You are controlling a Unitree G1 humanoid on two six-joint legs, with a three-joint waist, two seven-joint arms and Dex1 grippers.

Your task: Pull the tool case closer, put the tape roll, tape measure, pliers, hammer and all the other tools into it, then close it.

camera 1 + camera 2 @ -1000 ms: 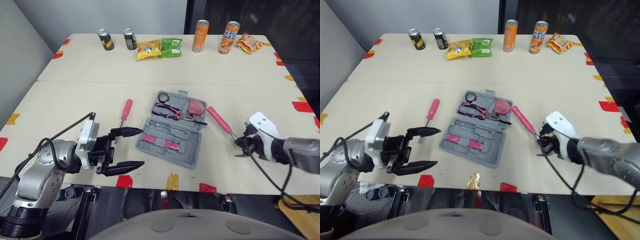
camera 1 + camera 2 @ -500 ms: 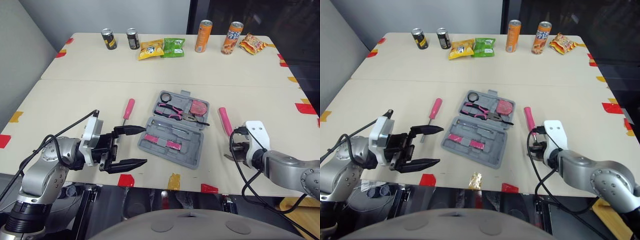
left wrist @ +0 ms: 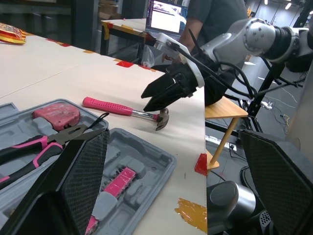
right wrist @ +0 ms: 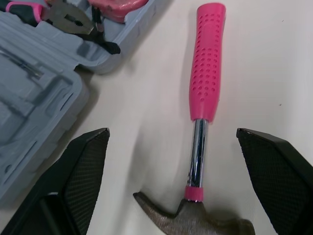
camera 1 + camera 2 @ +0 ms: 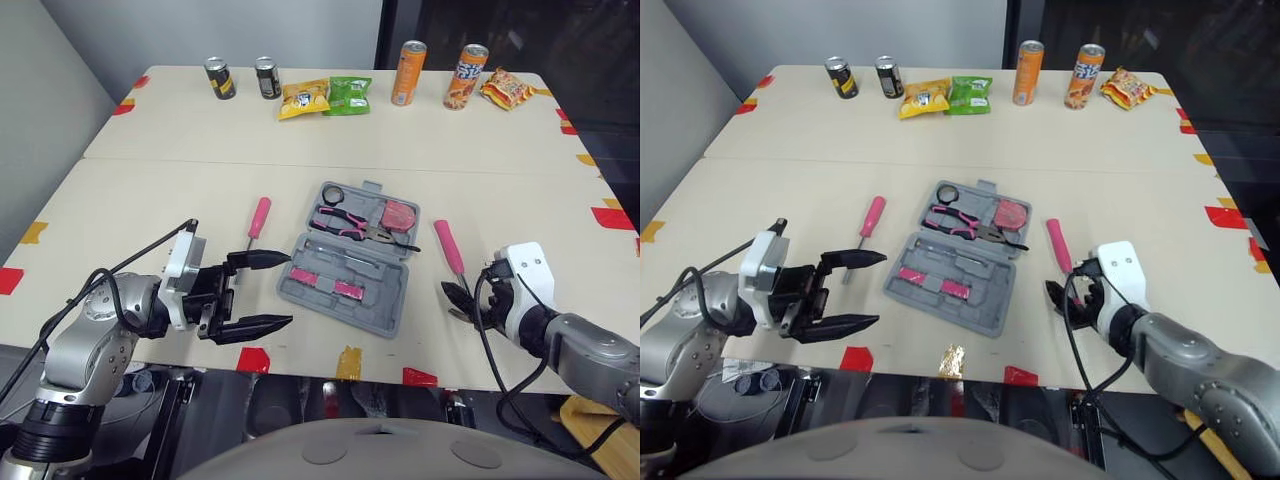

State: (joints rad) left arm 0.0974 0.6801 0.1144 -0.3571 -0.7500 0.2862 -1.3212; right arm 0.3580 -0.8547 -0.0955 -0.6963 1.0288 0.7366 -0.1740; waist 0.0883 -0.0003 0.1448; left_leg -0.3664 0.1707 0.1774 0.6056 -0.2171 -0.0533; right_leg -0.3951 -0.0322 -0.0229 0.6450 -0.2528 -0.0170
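Hammer (image 5: 446,240) lies beside tool case (image 5: 378,302), head at spread right claw (image 5: 457,299); screwdriver (image 5: 257,218) opposite.

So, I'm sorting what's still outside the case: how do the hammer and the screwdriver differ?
The hammer lies on the robot's right of the case; the screwdriver on its left. The hammer ends in a broad dark head, the screwdriver in a thin bare shaft. The hammer's head sits between the fingers of the open right claw; the screwdriver's tip lies near the open left claw. Both have pink handles and lie flat on the table.
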